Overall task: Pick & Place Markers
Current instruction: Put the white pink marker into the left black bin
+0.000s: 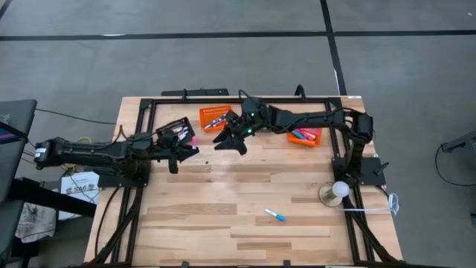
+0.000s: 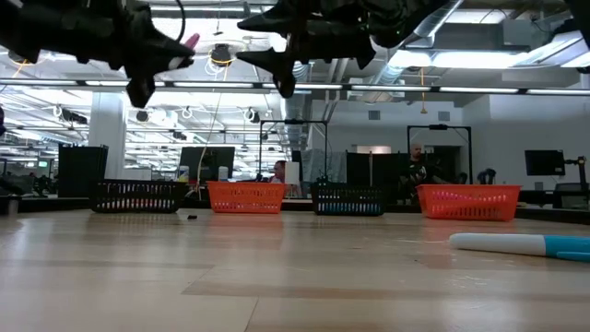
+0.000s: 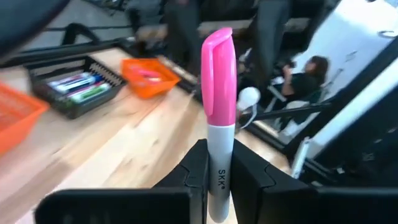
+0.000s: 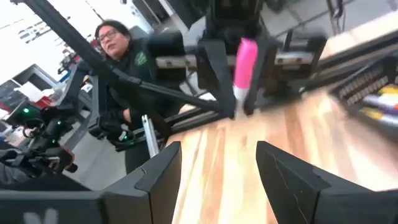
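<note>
- Judging progress by how things lie: most markers seem already sorted into baskets along the far edge of the table, one is in the air, and one is left loose.
- The left tool is pressed together on a pink marker, pinching its white barrel with the pink cap pointing away from the wrist; it hovers above the table just beside the left black basket.
- The right tool stands spread and empty, facing the left tool from near the left orange basket.
- A blue-capped marker lies alone on the near part of the table, well apart from both arms; it looks like the only one left to fetch.
- Count: four baskets in the low view, two black and two orange; two markers outside them. Those inside are too small to count.
</note>
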Robot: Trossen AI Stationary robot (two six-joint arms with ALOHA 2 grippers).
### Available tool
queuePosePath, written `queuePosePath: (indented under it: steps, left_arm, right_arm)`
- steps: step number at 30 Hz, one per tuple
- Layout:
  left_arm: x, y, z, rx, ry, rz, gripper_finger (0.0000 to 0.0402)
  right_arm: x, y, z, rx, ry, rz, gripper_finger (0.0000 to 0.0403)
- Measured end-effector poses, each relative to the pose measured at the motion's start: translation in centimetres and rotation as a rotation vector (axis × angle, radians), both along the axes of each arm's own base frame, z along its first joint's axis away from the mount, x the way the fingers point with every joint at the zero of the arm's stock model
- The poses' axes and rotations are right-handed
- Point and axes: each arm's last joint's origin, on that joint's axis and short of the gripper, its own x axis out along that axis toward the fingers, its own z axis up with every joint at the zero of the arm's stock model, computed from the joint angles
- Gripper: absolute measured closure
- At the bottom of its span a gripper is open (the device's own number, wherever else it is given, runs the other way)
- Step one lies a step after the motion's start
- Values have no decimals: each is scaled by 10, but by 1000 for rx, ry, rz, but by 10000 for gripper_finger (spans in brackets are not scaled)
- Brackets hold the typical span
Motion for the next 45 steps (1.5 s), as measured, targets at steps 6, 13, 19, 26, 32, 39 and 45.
queuePosePath:
  steps: [6, 13, 19, 26, 32, 39, 45]
  left_arm:
    - [-14, 13, -10, -3, 132, 109, 365]
    - [-27, 39, -27, -18, 321, 322, 365]
    - [-34, 61, -38, -1, 467, 413, 365]
    - [-27, 78, -44, -17, 725, 347, 365]
    - [-6, 94, -31, 39, 882, 285, 365]
    - [4, 110, -20, 72, 1094, 243, 365]
    - [-2, 124, -17, 71, 1175, 242, 365]
  right_arm:
    - [-11, -11, 12, -39, 1, -23, 210]
    - [-32, -4, 33, -101, 34, -23, 215]
    - [-51, 10, 46, -237, 112, -74, 222]
    - [-75, 25, 57, -365, 216, -99, 244]
    - [-85, 37, 56, -419, 317, -117, 278]
    - [-94, 49, 42, -456, 353, -157, 304]
    - [-123, 50, 36, -408, 213, -301, 305]
